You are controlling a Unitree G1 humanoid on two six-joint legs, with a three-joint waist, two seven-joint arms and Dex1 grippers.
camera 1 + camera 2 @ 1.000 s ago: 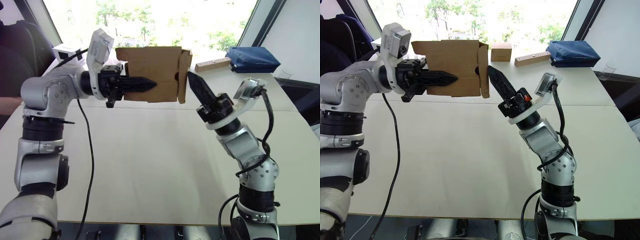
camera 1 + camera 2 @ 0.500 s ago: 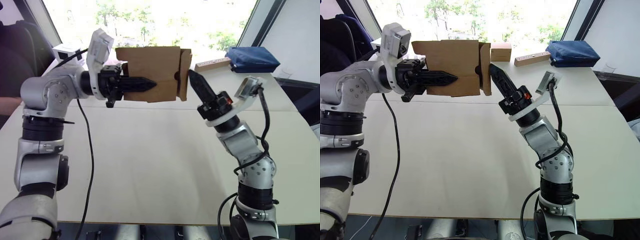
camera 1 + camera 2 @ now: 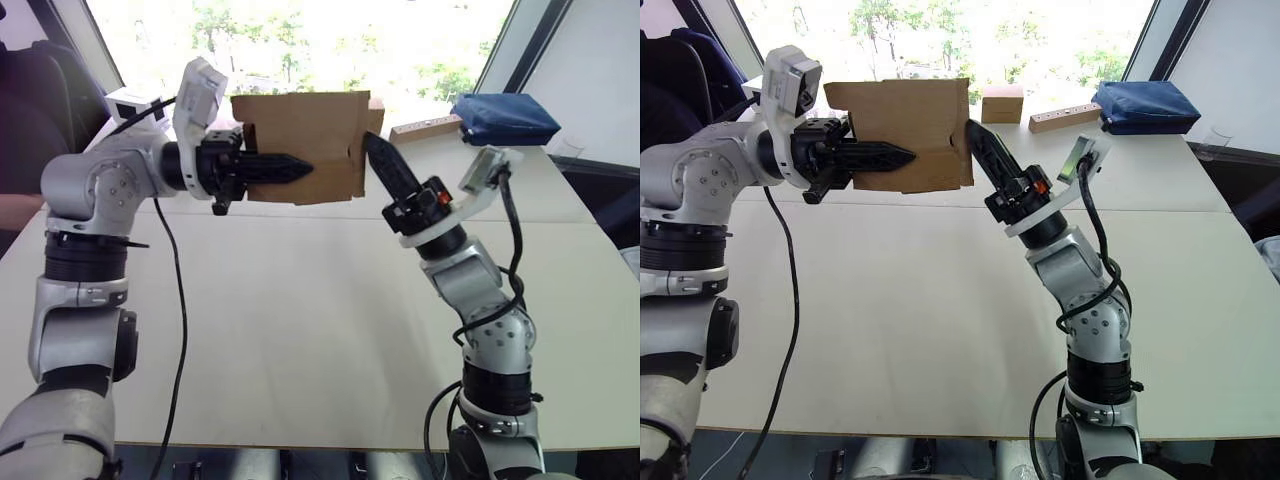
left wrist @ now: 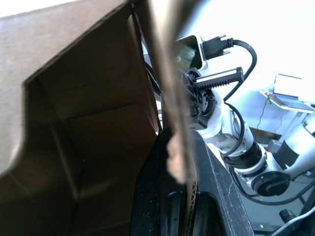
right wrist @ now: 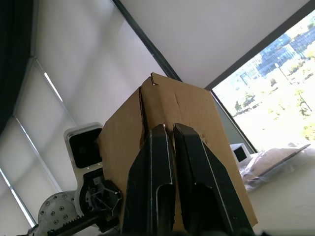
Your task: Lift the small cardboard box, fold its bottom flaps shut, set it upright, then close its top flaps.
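The small cardboard box (image 3: 300,140) hangs in the air above the table's far side, lying sideways. My left gripper (image 3: 300,168) is shut on its near wall, and in the left wrist view that wall (image 4: 172,123) runs between the black fingers (image 4: 162,196). The bottom flaps (image 3: 357,165) at the box's right end are not yet fully folded in against that end. My right gripper (image 3: 372,148) is shut, its tips pressed on that end. From the right wrist, its fingers (image 5: 157,187) point at the box (image 5: 187,113). The top flaps at the left end are hidden behind my left gripper.
A blue bag (image 3: 503,118), a wooden strip (image 3: 425,127) and a wooden block (image 3: 1002,102) lie at the table's far right. A white box (image 3: 130,100) stands at the far left. The white table (image 3: 300,320) spreads below both arms.
My right gripper has moved left against the box's right end, and the flap that stood out there is now pushed further in. The left arm has held still.
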